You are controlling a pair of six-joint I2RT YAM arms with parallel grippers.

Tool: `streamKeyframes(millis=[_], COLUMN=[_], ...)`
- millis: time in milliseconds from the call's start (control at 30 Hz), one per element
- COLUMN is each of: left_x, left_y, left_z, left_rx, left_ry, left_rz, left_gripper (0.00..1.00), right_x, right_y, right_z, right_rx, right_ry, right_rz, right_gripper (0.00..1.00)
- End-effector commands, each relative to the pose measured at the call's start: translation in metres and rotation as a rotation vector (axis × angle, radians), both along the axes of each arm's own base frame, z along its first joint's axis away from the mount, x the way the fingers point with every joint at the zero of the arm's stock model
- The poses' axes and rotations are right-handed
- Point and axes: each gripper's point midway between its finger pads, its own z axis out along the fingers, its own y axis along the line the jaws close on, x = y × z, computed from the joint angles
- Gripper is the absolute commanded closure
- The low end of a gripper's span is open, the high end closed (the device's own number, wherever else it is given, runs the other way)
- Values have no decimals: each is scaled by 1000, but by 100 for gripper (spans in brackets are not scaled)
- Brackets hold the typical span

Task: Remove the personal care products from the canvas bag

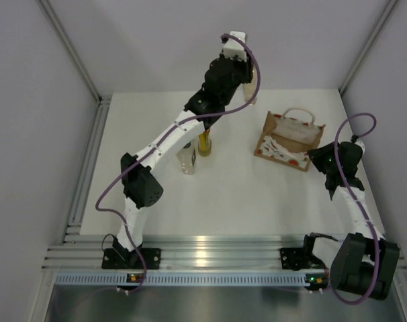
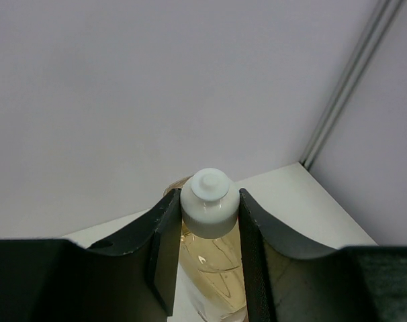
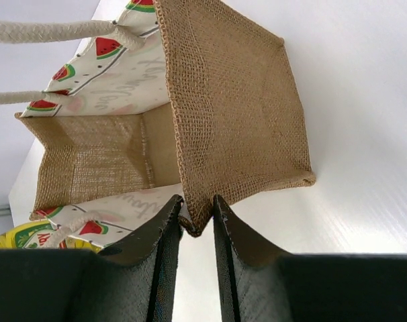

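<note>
My left gripper (image 1: 249, 79) is raised over the far edge of the table and shut on a clear amber-filled bottle (image 2: 213, 268), its pads squeezing the white cap (image 2: 205, 196). The canvas bag (image 1: 291, 139) rests at right with its white printed panel up and its handles toward the back. My right gripper (image 3: 198, 218) is shut on a corner of the bag's brown burlap side (image 3: 237, 114). From the right wrist the bag's mouth gapes open with nothing visible inside. Two more bottles, one clear (image 1: 188, 158) and one amber (image 1: 204, 143), stand upright by the left forearm.
A yellow labelled thing (image 3: 29, 236) peeks out at the lower left of the right wrist view, beside the bag's lower panel; whether it lies inside the bag I cannot tell. Grey walls close in the table on three sides, and an aluminium rail (image 1: 190, 258) runs along the near edge.
</note>
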Motion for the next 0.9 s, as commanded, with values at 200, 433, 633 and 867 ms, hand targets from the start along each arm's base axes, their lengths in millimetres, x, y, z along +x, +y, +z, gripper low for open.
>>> streamKeyframes(millis=[200,433,633,867], left_x=[-24,-28,-40,-60], left_y=[178,280,336,360], left_z=[147,110,62,0], left_rx=[-210,-191,-189,-183], left_ry=[-229,-171,-85,-24], left_rz=[268,468,634,737], left_gripper=[100,100,100,100], right_x=[3,6,6,5], right_y=[-12,-8,-7,-4], right_z=[-4,-5,0,-1], right_rx=[-38,-21,-18,-6], right_ry=[28,33,18,18], right_rz=[-24,-6,-1,8], right_gripper=[77,77,77,77])
